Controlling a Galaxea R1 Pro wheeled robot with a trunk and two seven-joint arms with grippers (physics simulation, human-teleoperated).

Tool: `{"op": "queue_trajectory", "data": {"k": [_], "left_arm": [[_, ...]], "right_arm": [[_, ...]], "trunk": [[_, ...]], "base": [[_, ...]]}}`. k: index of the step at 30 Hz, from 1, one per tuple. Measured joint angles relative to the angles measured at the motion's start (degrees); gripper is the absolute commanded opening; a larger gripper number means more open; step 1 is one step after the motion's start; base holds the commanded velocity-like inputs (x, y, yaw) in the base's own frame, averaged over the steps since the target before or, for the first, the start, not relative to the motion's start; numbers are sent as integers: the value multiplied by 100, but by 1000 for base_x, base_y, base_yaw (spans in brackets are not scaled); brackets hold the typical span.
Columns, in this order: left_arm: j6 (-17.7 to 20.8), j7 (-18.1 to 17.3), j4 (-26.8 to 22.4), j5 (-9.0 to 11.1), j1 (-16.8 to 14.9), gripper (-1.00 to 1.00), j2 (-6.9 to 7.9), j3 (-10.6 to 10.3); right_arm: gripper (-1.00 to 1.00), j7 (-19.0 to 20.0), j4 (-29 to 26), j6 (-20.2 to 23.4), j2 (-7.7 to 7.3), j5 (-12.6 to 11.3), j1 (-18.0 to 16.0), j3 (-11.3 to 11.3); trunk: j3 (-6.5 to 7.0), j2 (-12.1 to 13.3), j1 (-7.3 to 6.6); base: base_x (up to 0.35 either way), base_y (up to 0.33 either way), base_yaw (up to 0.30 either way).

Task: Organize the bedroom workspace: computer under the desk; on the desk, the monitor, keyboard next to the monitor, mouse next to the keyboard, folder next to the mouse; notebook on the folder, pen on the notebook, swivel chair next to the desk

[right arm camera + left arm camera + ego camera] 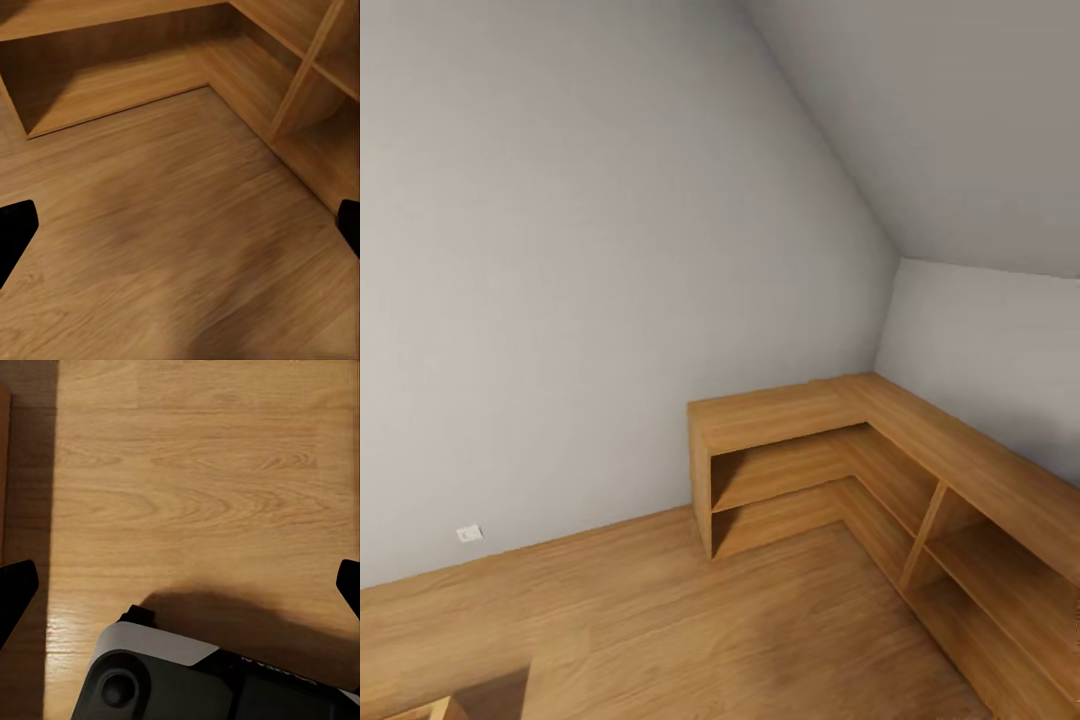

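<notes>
I am in the bedroom, facing a corner of sloped pale grey walls over a light wood floor. The desk, computer, monitor, keyboard, mouse, folder, notebook, pen and swivel chair are out of view. In the left wrist view my left gripper hangs open over bare floor, its black fingertips far apart with nothing between them. My right gripper is open too, above the floor in front of a low shelf unit.
A low L-shaped light-wood shelf unit with open compartments fills the corner at the right. A white wall socket sits low on the left wall. A wooden furniture corner pokes in at the bottom left. My own grey and black body shows below the left gripper.
</notes>
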Motion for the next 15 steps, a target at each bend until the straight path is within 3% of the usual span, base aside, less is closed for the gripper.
{"op": "queue_trajectory", "data": {"k": [15], "left_arm": [[-1, 0, 0, 0, 0, 100, 2, 0]], "right_arm": [[100, 0, 0, 1, 0, 3, 1, 0]], "trunk": [[0, -1, -2]], "base": [[252, 189, -269]]}}
